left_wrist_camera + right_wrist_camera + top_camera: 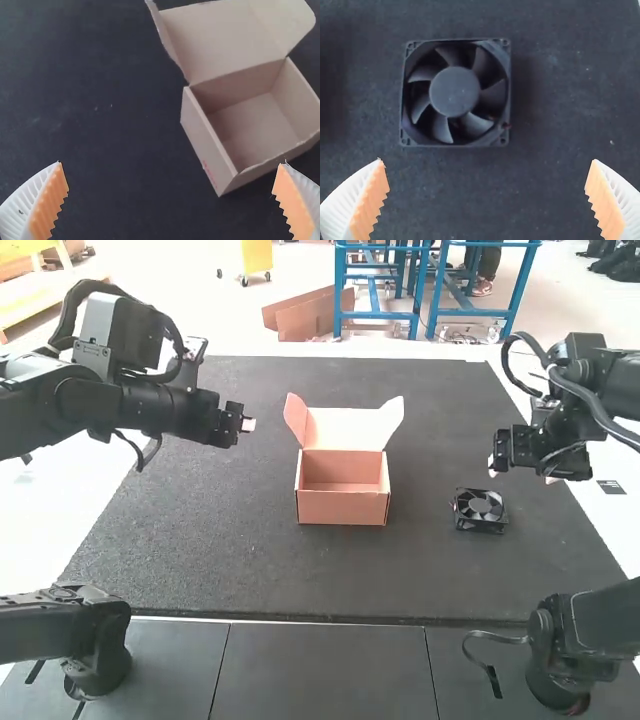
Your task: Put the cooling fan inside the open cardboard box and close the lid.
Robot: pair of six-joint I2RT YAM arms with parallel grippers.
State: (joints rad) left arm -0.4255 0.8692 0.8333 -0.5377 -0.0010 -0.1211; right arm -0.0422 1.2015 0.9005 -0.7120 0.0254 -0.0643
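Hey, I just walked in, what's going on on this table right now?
Two robot arms are set up to pack a cooling fan into a cardboard box. Nothing is held yet. The fan lies flat on the black mat, to the right of the box and apart from it. The right gripper hangs above the fan, open and not touching it. The left gripper is open to the left of the box. The box is empty, with its lid standing up.

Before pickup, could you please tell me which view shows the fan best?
The right wrist view: the fan lies flat, whole, blades plain, ahead of the open right end effector. The high view shows it small, right of the box. The left wrist view faces the box.
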